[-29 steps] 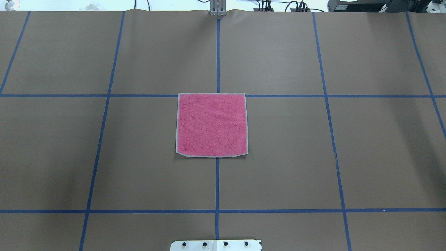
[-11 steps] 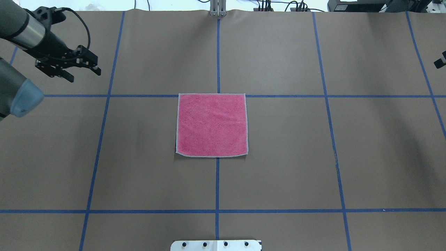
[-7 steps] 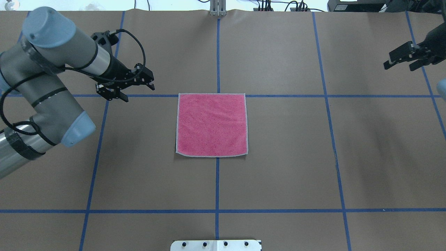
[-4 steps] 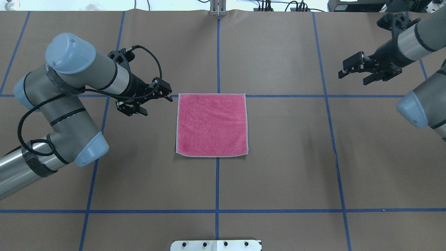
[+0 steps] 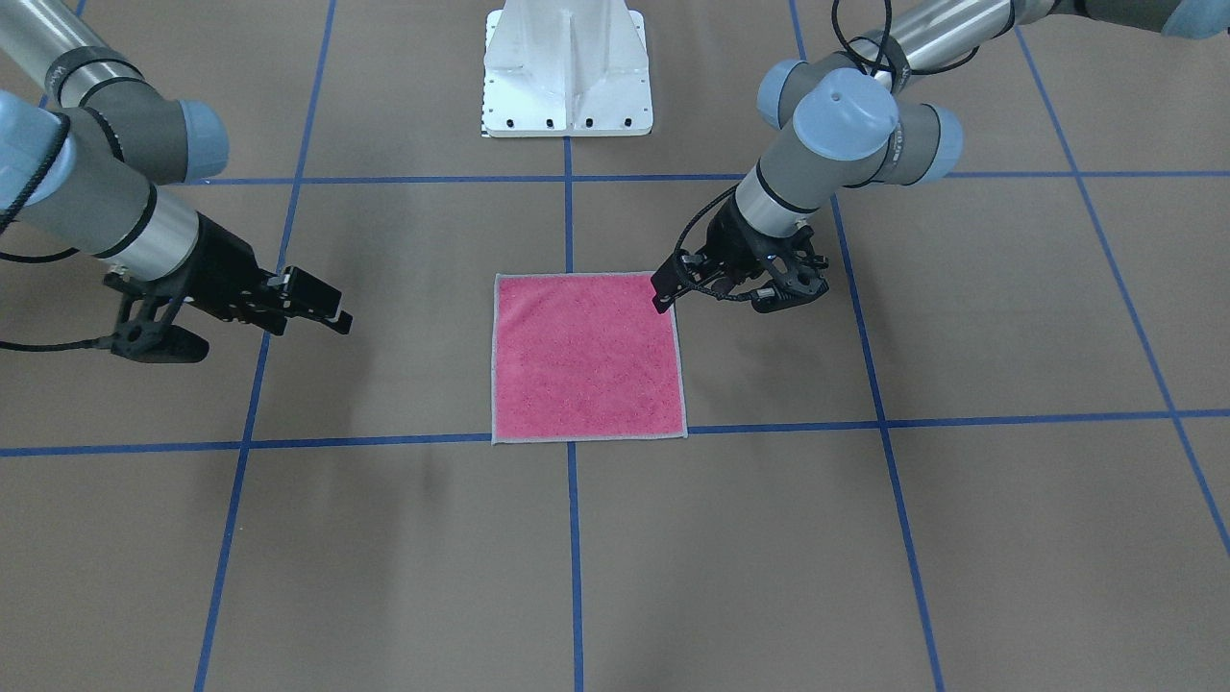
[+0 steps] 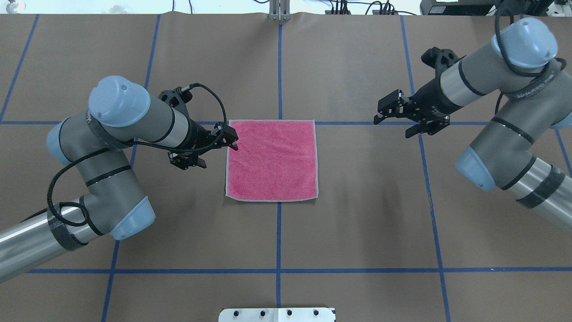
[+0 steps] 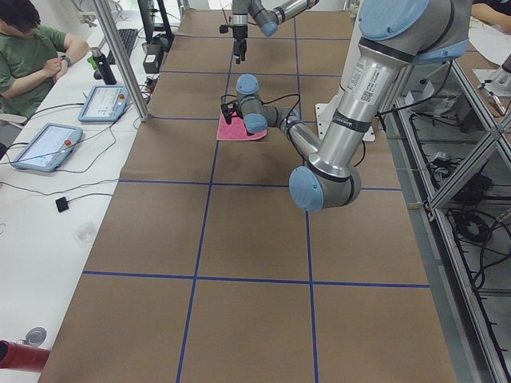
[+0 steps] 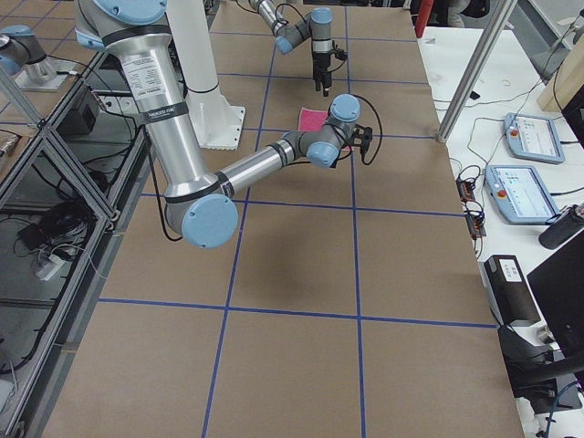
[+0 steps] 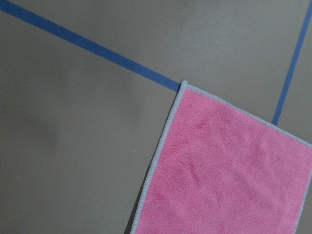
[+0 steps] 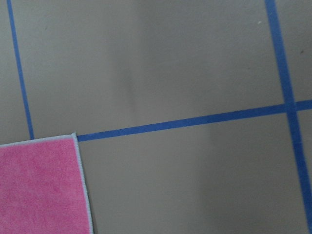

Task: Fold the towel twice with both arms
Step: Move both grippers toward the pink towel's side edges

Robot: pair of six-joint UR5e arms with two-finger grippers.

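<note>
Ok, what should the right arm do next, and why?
Probably bring the right gripper in over the towel's right edge: it hangs open, clear of the cloth, while the left gripper hovers open at the left edge.

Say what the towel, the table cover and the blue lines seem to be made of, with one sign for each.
The towel looks like soft terry cloth, matt pink: nubbly pile, stitched pale edging. The table cover is probably brown paper, matt: its far edge ripples. The blue lines are likely tape: flat matt strips with straight edges.
</note>
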